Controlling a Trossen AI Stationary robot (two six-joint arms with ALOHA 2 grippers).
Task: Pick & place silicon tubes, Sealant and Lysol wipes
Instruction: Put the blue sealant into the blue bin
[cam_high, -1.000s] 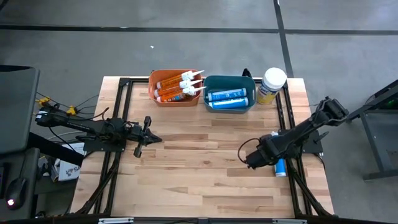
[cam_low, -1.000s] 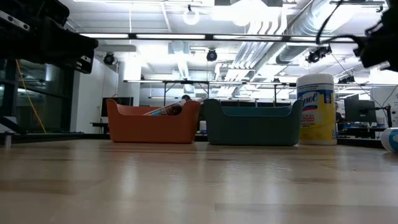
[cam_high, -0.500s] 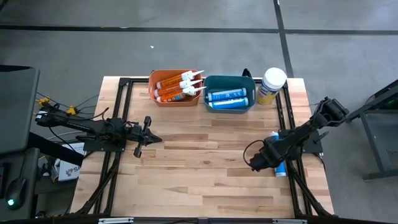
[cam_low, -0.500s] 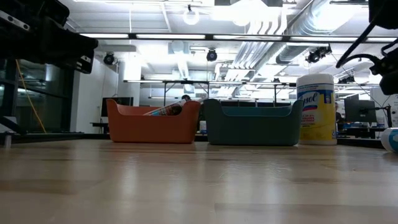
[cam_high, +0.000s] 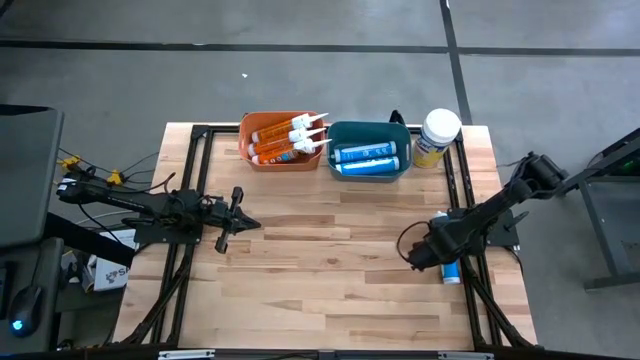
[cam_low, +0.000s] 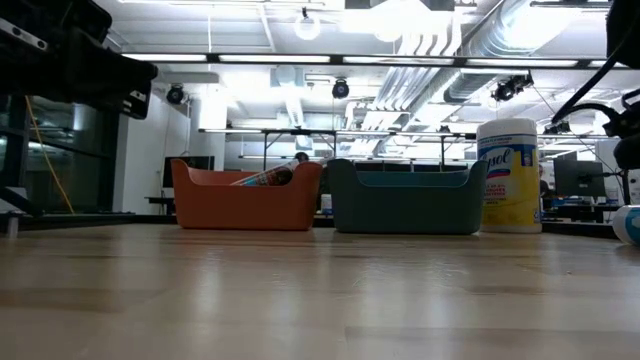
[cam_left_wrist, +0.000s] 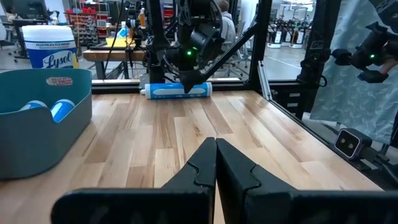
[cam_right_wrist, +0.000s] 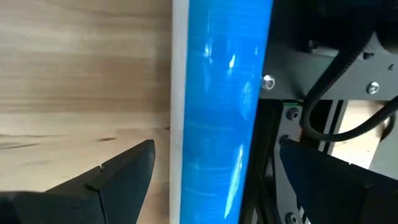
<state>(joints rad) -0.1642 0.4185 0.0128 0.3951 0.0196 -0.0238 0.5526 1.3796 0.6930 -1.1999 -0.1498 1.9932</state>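
- Right pincer (cam_high: 441, 255) is down at the right edge of the surface (cam_high: 330, 280), fingers spread wide with a blue tube (cam_right_wrist: 217, 112) lying between them. In the right wrist view there's a gap on both sides of the tube, so it's not gripping anything.
- That blue tube (cam_high: 450, 268) lies flat beside the black frame rail at the surface's right side, well apart from the bins.
- Right arm comes in from the right edge, stretched low and diagonal toward the tube.
- Left pincer (cam_high: 240, 208) is parked over the left side of the surface, fingers (cam_left_wrist: 205, 168) pressed together with nothing in them; the arm lies flat and points toward the middle.
- Lysol wipes (cam_high: 437, 137) stand upright at the far right corner, just beside the teal bin (cam_high: 369, 150).
- Teal bin has blue tubes in it; the orange bin (cam_high: 282, 140) next to it holds orange tubes with white nozzles.
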